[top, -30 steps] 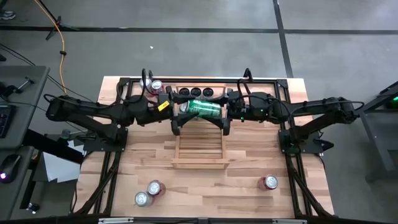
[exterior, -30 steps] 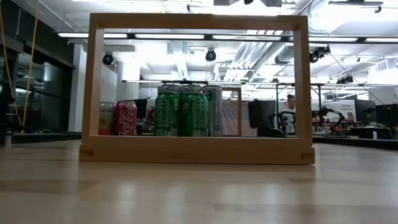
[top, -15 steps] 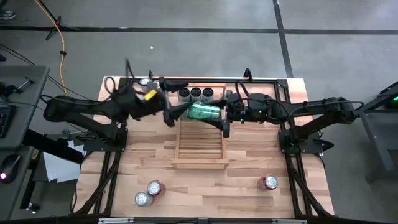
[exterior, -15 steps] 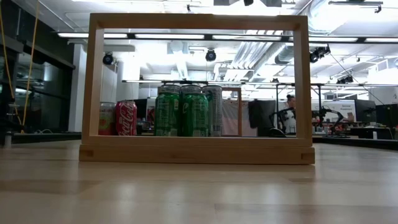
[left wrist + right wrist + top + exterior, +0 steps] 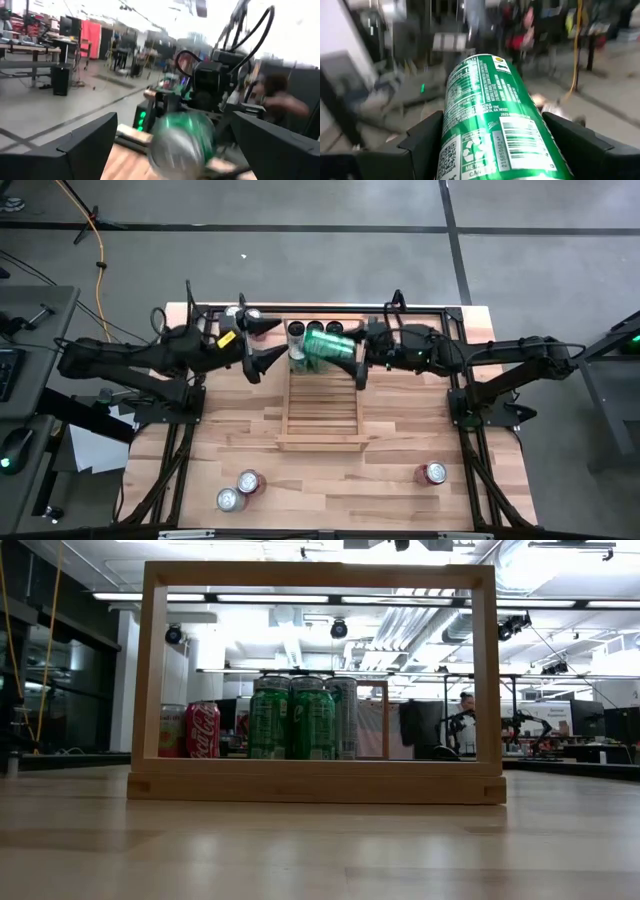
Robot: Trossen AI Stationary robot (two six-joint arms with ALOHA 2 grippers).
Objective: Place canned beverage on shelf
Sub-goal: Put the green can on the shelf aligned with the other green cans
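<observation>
High view: the green can (image 5: 327, 346) lies sideways, clamped in the right gripper (image 5: 352, 352) above the far end of the slatted shelf (image 5: 320, 410); its printed barcode and recycling mark face the right wrist camera. Three cans (image 5: 315, 330) stand upright inside the shelf's far end. The left gripper (image 5: 262, 342) hangs spread wide, holding nothing, beside it over the counter (image 5: 390, 455).

Orange cable (image 5: 99, 255) on floor (far-left) — person (image 5: 463, 720) beyond table.
</observation>
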